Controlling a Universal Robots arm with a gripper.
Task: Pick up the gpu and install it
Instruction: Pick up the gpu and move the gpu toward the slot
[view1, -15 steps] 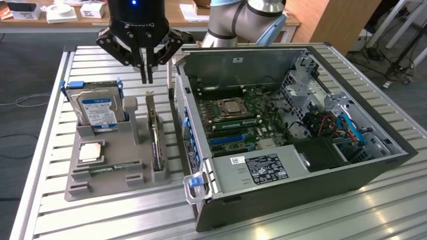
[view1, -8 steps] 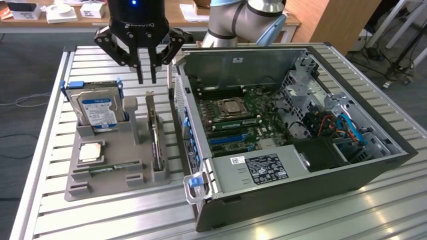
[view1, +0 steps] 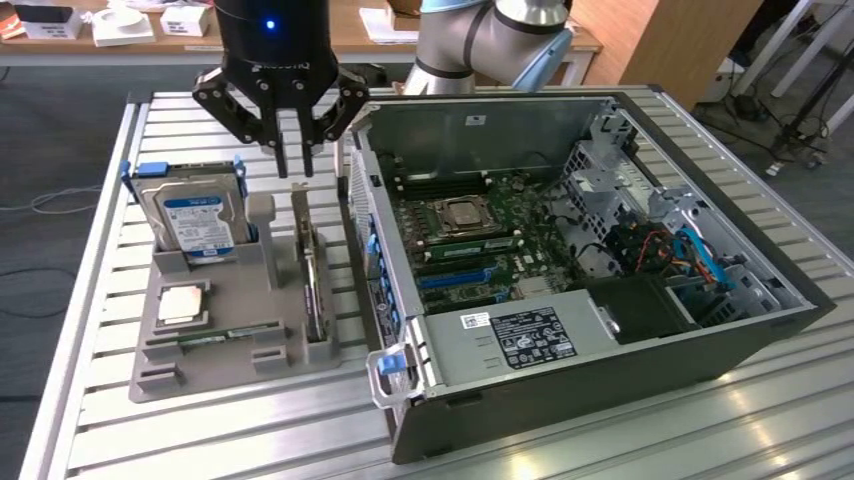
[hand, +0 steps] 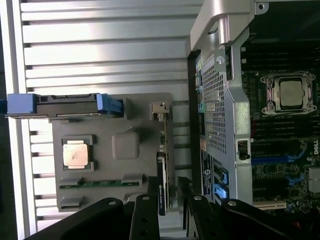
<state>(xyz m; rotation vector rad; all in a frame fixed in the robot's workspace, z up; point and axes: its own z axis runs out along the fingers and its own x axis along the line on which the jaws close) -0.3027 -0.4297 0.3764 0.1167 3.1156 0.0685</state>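
The gpu (view1: 310, 275) stands on its long edge in a slot of the grey holder (view1: 200, 375), beside the open computer case (view1: 587, 400). It is a thin dark card. In the wrist view the gpu (hand: 162, 167) shows edge-on, with its silver bracket (hand: 159, 109) at the far end. My gripper (view1: 296, 165) hangs open above the card's middle, apart from it. Its dark fingers (hand: 151, 202) stand on either side of the card's line, with nothing between them.
The holder also carries a silver hard drive with a blue label (view1: 194, 215), a CPU (view1: 180, 302) and a narrow RAM stick (view1: 220, 337). Inside the case lies the motherboard with blue slots (view1: 461, 275). The slatted metal table (view1: 200, 440) surrounds everything.
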